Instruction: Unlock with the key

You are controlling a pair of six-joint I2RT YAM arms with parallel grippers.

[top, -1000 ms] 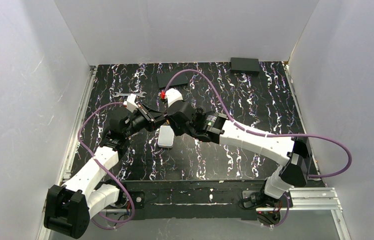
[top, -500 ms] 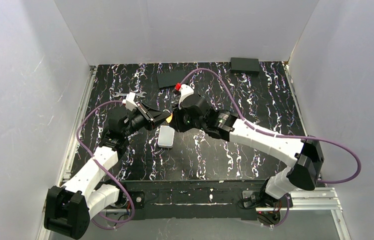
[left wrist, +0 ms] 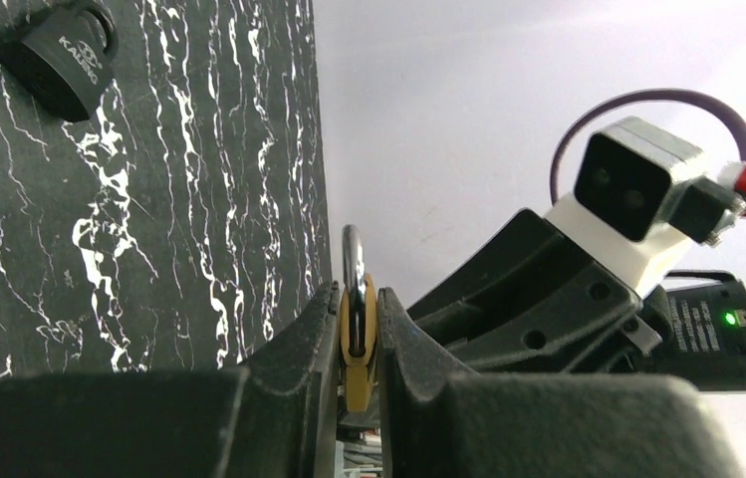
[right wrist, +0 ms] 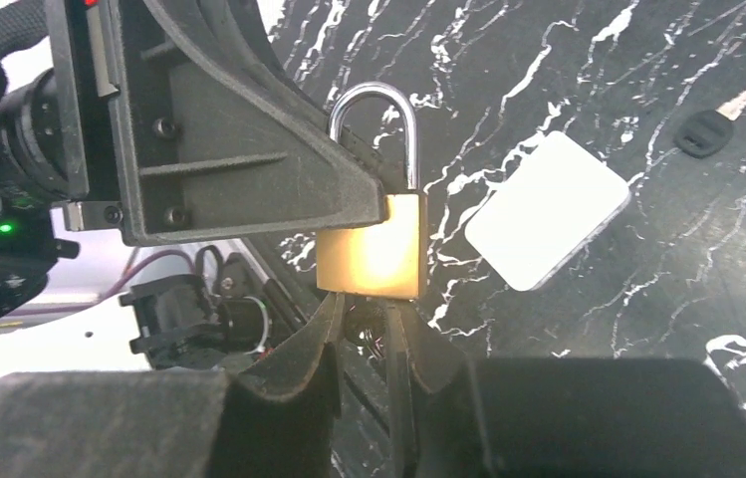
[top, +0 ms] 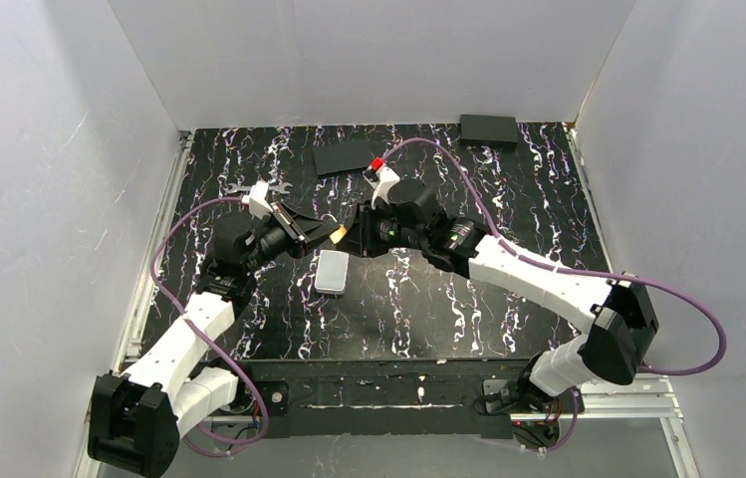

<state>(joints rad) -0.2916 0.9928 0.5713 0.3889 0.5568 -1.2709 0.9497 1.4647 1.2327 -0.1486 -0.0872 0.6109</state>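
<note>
Over the middle of the table (top: 548, 189), seen from above, your left gripper (top: 324, 236) clamps a brass padlock (top: 340, 234). Your right gripper (top: 357, 236) points at it from the right, just beside it. A white card (top: 332, 271) lies just near of them. You cannot pick out the key here against the marbled top.

At the left wrist, the padlock (left wrist: 357, 334) shows edge-on, pinched between the fingers (left wrist: 299, 349), shackle up; its lower part is hidden.

At the right wrist, the key (right wrist: 712, 124) lies flat on the table past the card (right wrist: 548, 209), well apart from your right gripper (right wrist: 364, 304), whose fingers sit nearly together at the padlock's lower edge. Your left gripper's finger hides the left edge of the padlock (right wrist: 371, 259)
</note>
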